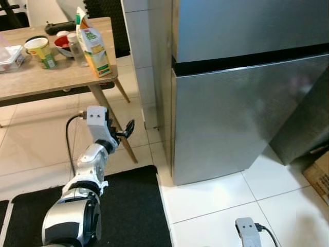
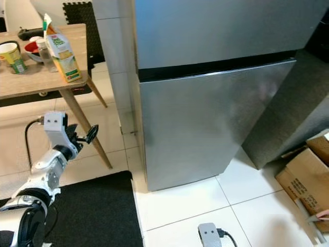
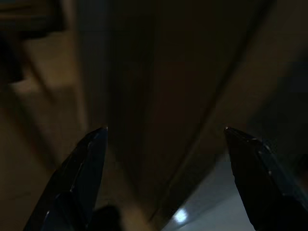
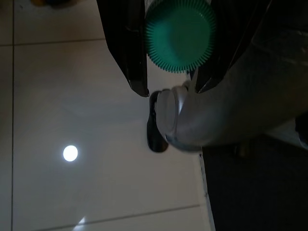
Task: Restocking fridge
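The silver two-door fridge [image 1: 231, 103] stands straight ahead with both doors closed. My left gripper [image 1: 125, 131] is raised at knee height to the left of the fridge, in front of a table leg. In the left wrist view its fingertips [image 3: 94, 144] stand wide apart, open and empty, facing the fridge's dark corner. My right gripper [image 4: 173, 82] hangs low over the white tiles, shut on a green-capped bottle [image 4: 179, 36]. Of that bottle I see the ribbed round cap; the body is hidden. The right wrist housing [image 1: 247, 230] sits at the bottom edge.
A wooden table [image 1: 31, 80] at the left holds a juice carton [image 1: 96, 51], a cup [image 1: 42, 51], a red bowl [image 1: 64, 46] and a clear jar [image 1: 77, 49]. A black mat [image 1: 131, 206] lies underfoot. Cardboard boxes [image 2: 308, 177] sit at the right beside the fridge.
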